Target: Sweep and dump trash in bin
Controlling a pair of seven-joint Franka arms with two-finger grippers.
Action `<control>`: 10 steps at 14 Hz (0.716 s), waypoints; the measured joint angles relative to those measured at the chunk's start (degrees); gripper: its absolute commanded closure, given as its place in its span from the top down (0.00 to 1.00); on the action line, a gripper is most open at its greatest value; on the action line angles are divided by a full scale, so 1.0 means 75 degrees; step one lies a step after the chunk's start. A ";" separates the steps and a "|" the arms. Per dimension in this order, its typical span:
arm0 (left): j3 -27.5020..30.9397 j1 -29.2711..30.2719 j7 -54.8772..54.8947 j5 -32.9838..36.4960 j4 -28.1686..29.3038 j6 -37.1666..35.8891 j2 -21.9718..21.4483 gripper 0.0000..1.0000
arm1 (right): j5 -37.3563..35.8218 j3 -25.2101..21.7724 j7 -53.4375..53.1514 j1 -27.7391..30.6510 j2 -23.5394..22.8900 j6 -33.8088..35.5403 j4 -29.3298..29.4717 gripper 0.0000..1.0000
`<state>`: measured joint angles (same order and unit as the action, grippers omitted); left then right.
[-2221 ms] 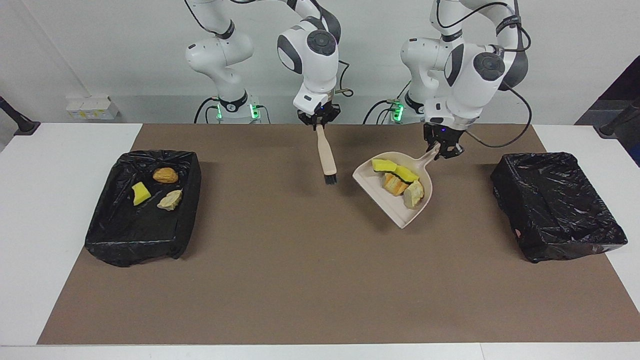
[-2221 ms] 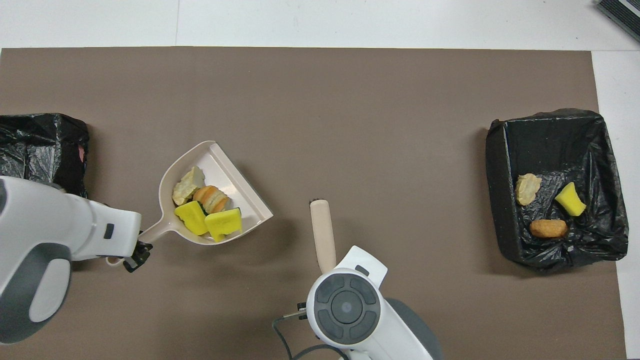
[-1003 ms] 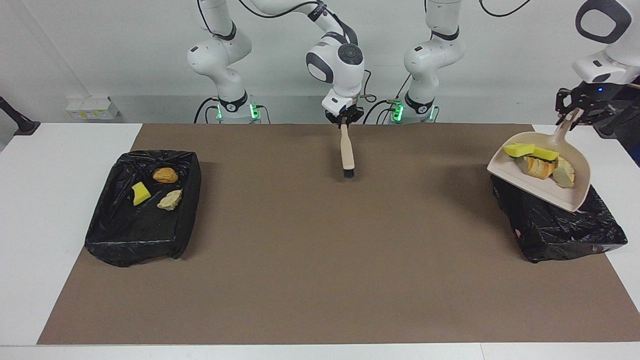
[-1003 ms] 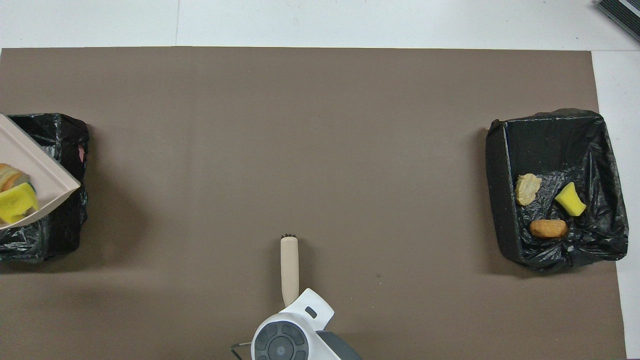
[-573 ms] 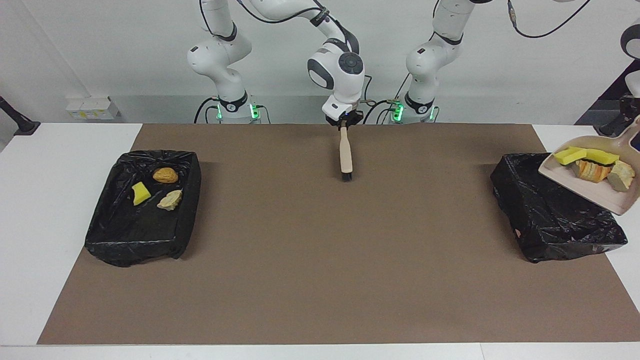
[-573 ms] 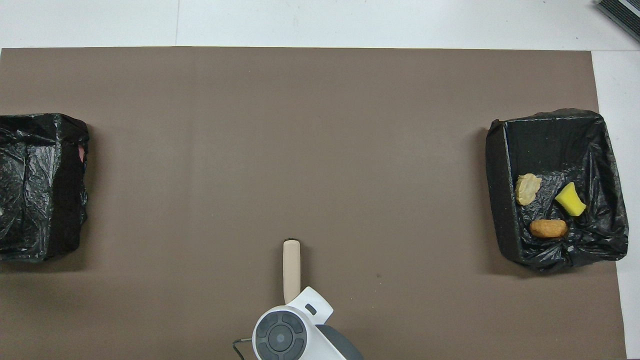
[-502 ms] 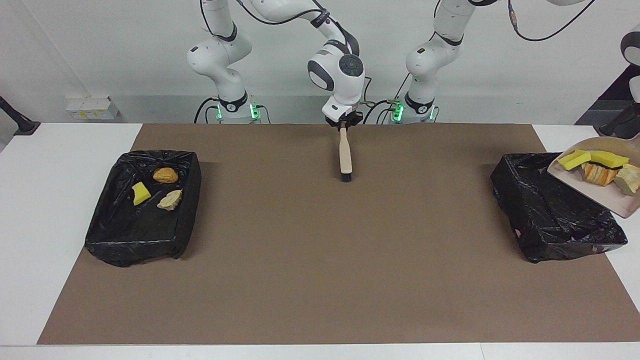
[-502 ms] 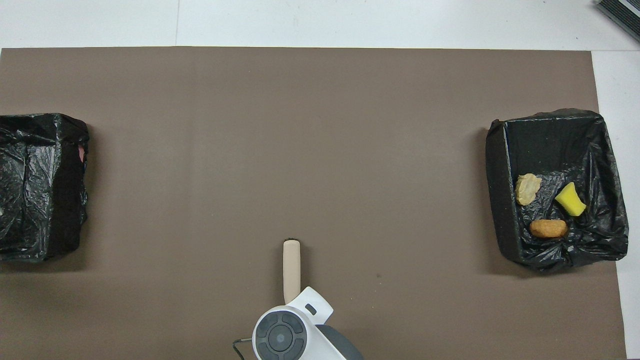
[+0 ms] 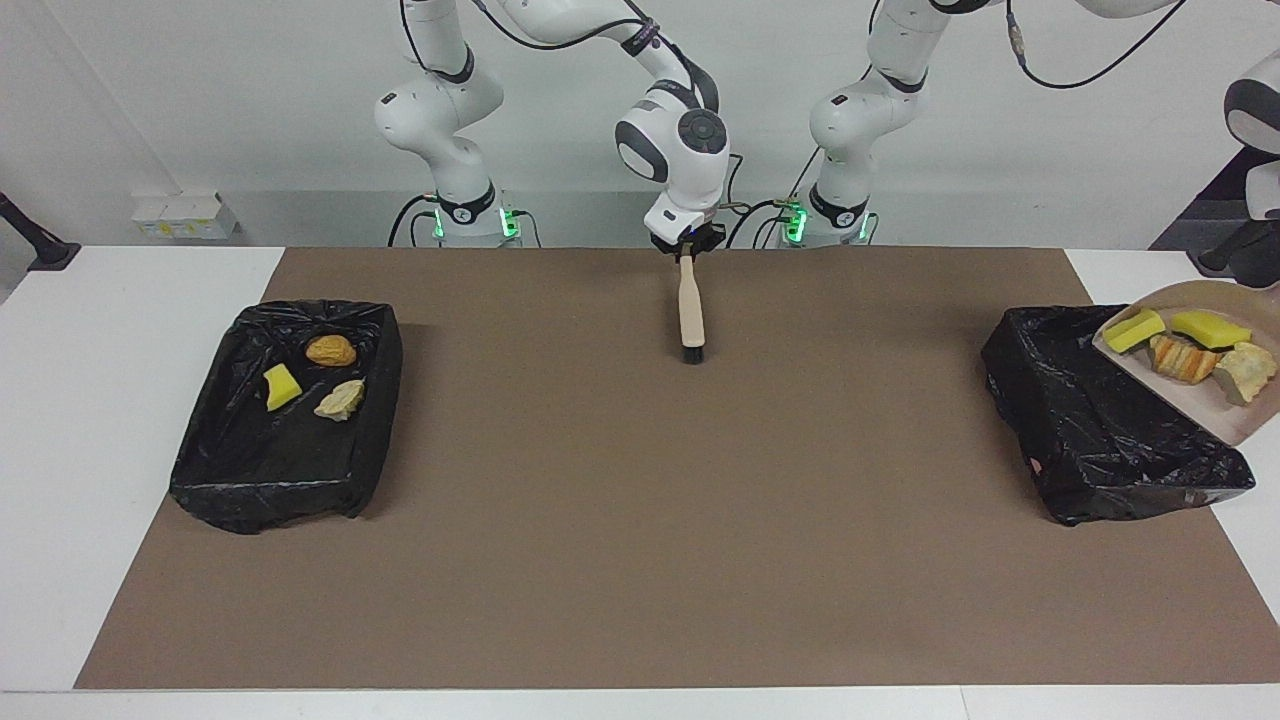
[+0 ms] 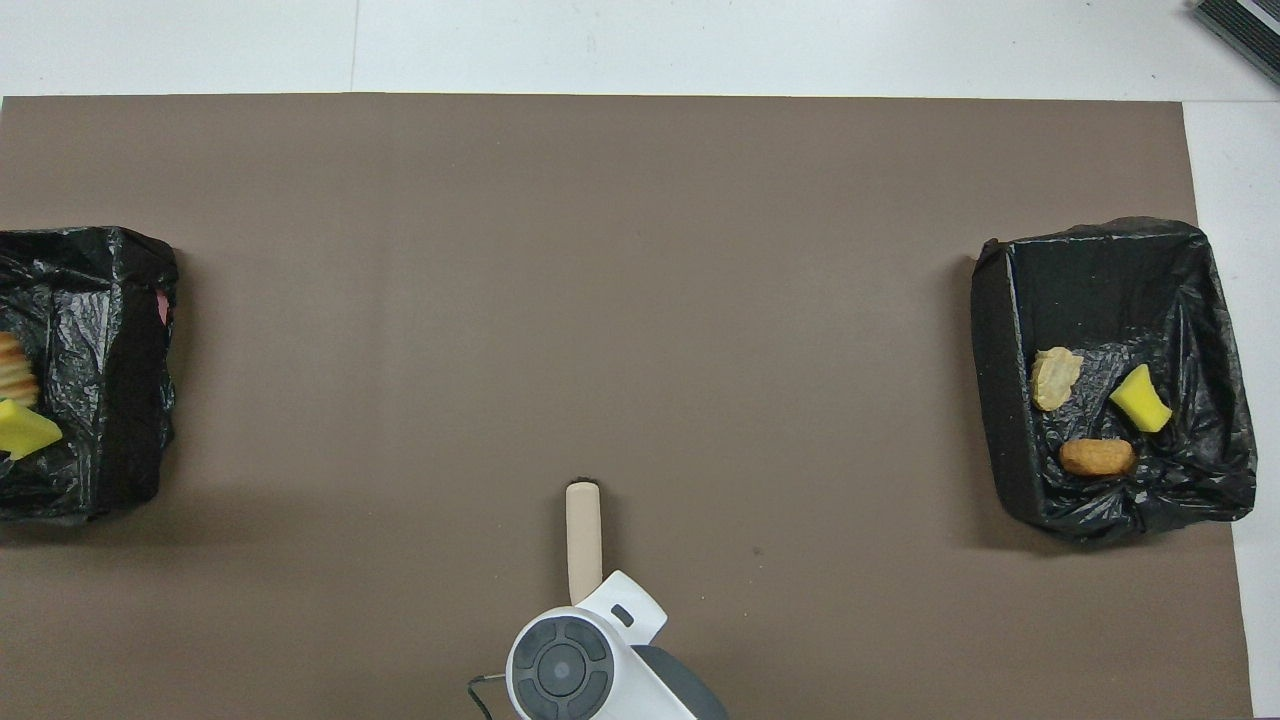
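Facing view: left gripper off-frame, dustpan (image 9: 1215, 415) cut.

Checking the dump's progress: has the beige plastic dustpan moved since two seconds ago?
Yes. The beige plastic dustpan went from mid-mat to over the black-lined bin at the left arm's end.

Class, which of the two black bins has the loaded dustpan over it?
The bin at the left arm's end; the dustpan hangs over it. The other bin already holds three scraps.

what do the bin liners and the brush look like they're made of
Both bin liners look like thin black plastic film: glossy, crinkled, with shiny highlights. The brush has a smooth, matte beige handle, probably plastic though possibly wood, and dark bristles whose fibre can't be told.
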<state>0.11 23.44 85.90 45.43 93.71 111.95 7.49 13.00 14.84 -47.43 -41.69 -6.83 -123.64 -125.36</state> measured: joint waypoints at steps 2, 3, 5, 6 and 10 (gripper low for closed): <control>0.0001 -0.0104 0.0014 0.0177 0.0000 -0.0029 0.0008 0.00 | 0.0000 -0.0031 0.0000 0.0004 0.0001 -0.0005 0.0026 0.90; -0.0001 -0.0141 0.0019 0.0341 0.0000 -0.0047 0.0010 0.00 | 0.0000 -0.0060 0.0000 0.0014 0.0004 -0.0007 0.0055 0.93; 0.0000 -0.0269 0.0020 0.0611 -0.0001 -0.0068 0.0010 0.00 | -0.0044 -0.0098 0.0000 0.0140 0.0074 -0.0020 0.0171 1.00; -0.0003 -0.0345 0.0020 0.0733 -0.0001 -0.0075 0.0011 0.00 | -0.0079 -0.0104 0.0000 0.0291 0.0191 -0.0020 0.0230 1.00; -0.0010 -0.0997 -0.0168 0.1412 -0.0001 -0.0619 0.0011 0.00 | -0.0104 -0.0132 0.0192 0.1643 0.1217 0.0442 0.0334 1.00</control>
<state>0.03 15.96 84.64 56.02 93.70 107.31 7.58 12.22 13.85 -45.98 -29.37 2.30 -120.33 -122.85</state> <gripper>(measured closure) 0.687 0.000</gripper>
